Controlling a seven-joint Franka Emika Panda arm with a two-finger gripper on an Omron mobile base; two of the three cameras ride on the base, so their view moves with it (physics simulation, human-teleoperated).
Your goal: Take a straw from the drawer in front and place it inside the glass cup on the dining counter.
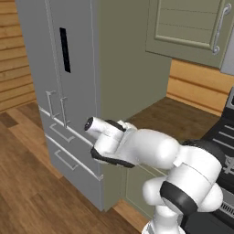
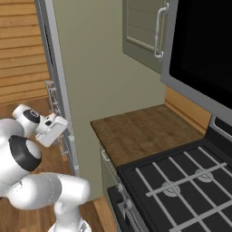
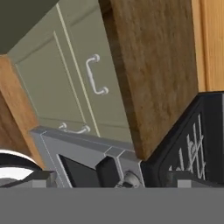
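Now, on the left stands the tall grey fridge (image 1: 59,91), then the white arm's gripper (image 3: 109,177), jaws spread wide and holding nothing, hanging above the sage-green panelled drawer (image 3: 52,83) with its small silver bar handle (image 3: 95,74), beside the brown wood-grain counter (image 2: 145,129); rightmost, the black gas stove (image 2: 181,186).

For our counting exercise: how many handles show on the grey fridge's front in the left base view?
4: two upright door handles side by side; two drawer handles stacked below. The arm may hide more.
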